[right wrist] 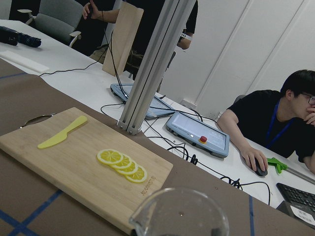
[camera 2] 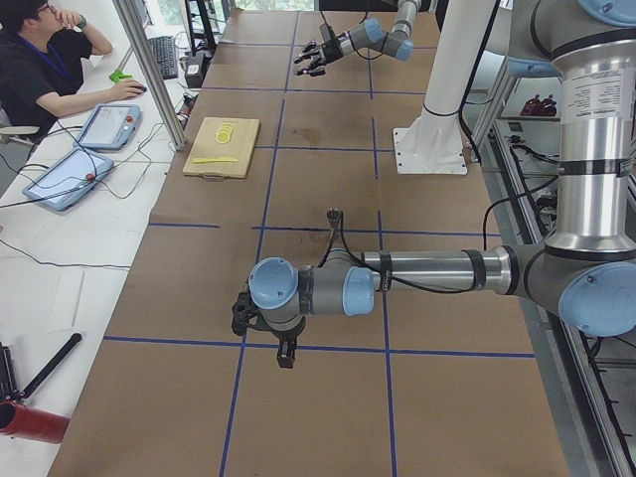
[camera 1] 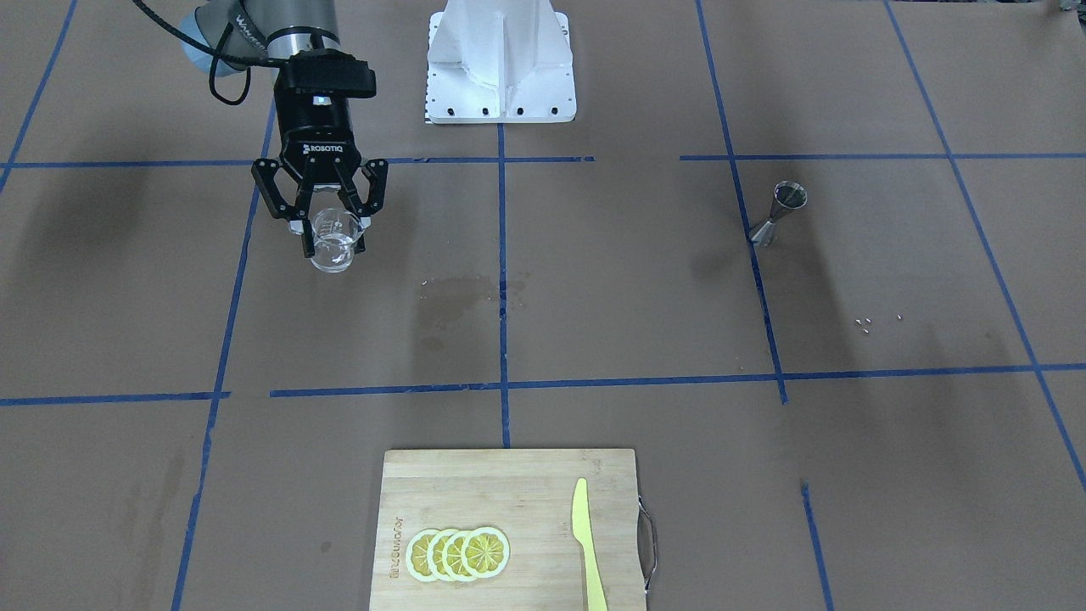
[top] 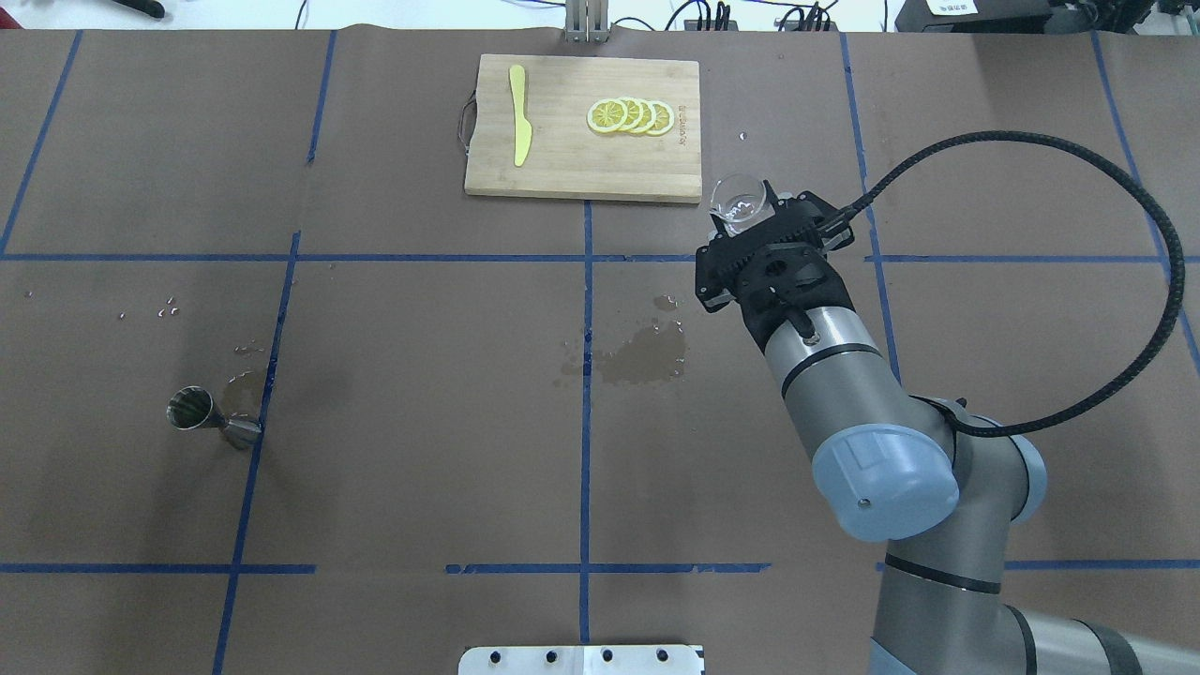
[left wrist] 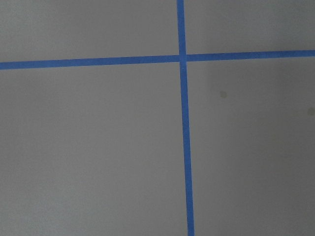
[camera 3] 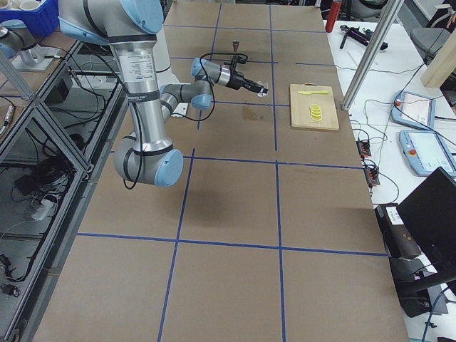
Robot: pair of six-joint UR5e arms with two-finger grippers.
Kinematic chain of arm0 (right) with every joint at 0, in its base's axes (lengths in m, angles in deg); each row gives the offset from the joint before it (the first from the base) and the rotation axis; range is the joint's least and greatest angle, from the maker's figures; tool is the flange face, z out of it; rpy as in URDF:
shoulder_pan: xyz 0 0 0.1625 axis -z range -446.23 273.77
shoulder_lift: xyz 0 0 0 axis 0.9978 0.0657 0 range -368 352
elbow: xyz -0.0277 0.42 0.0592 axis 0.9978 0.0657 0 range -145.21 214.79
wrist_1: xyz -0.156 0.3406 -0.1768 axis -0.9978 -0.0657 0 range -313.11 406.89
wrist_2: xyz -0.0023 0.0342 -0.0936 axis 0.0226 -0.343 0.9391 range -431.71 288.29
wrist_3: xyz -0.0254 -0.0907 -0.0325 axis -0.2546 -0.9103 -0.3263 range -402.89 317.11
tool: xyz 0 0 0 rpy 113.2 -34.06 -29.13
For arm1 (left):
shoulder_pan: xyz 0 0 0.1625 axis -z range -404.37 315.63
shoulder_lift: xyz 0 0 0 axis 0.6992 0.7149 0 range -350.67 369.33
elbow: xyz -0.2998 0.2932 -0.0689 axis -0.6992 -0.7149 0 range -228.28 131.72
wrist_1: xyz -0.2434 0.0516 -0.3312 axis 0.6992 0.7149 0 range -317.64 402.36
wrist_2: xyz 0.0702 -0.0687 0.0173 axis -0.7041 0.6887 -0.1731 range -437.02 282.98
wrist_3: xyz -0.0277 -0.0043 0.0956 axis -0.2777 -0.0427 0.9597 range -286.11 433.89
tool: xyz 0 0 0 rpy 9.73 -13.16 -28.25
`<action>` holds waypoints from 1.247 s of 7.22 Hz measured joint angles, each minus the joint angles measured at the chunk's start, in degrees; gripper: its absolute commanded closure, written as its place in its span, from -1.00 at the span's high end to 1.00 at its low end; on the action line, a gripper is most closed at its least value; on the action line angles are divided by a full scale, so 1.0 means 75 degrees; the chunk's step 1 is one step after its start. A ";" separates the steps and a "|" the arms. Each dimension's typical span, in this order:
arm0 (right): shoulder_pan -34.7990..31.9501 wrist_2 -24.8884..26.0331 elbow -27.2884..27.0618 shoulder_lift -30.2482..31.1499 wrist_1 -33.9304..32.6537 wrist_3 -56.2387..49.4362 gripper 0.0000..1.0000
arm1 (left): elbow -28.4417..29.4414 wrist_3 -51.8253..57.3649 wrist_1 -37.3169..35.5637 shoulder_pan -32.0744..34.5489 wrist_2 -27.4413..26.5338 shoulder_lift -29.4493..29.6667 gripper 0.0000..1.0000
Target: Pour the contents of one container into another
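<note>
My right gripper [camera 1: 333, 236] is shut on the small clear glass cup [camera 1: 333, 242], holding it by the sides well above the brown table. The overhead view has the cup [top: 741, 200] poking out ahead of the gripper, near the cutting board's corner. Its rim [right wrist: 179, 212] fills the bottom of the right wrist view and looks upright. The silvery steel jigger [camera 1: 779, 214] stands far off on the other half of the table, beside a blue tape line [top: 211, 419]. My left gripper [camera 2: 263, 323] shows only in the exterior left view, well above the table; I cannot tell whether it is open or shut.
A wooden cutting board [camera 1: 526, 492] at the table's far edge carries lemon slices [camera 1: 458, 553] and a yellow plastic knife [camera 1: 585, 543]. A wet stain [camera 1: 454, 297] marks the table's middle. The white robot mount [camera 1: 501, 64] stands at the robot's side. A person [camera 2: 40, 60] sits beyond the table.
</note>
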State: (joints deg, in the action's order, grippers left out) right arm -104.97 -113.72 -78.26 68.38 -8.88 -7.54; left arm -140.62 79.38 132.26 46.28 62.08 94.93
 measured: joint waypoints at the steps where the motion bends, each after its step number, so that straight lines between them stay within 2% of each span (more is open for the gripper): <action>1: 0.0115 0.0021 -0.0009 0.0302 0.0096 0.0515 -1.00 | -0.0018 0.0000 0.0003 -0.0002 0.0003 0.0000 1.00; 6: 0.0773 0.0214 -0.0019 0.1501 0.0197 0.3139 -1.00 | -0.0130 0.0028 0.0024 0.0008 0.0004 -0.0006 1.00; 9: 0.1141 0.0816 0.0047 0.2076 0.0201 0.3660 -1.00 | -0.0173 0.0032 0.0025 0.0005 0.0004 -0.0011 1.00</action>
State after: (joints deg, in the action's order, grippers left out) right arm -96.41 -107.60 -77.91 83.95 -7.38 19.91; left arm -141.92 79.62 132.45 46.32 62.11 94.85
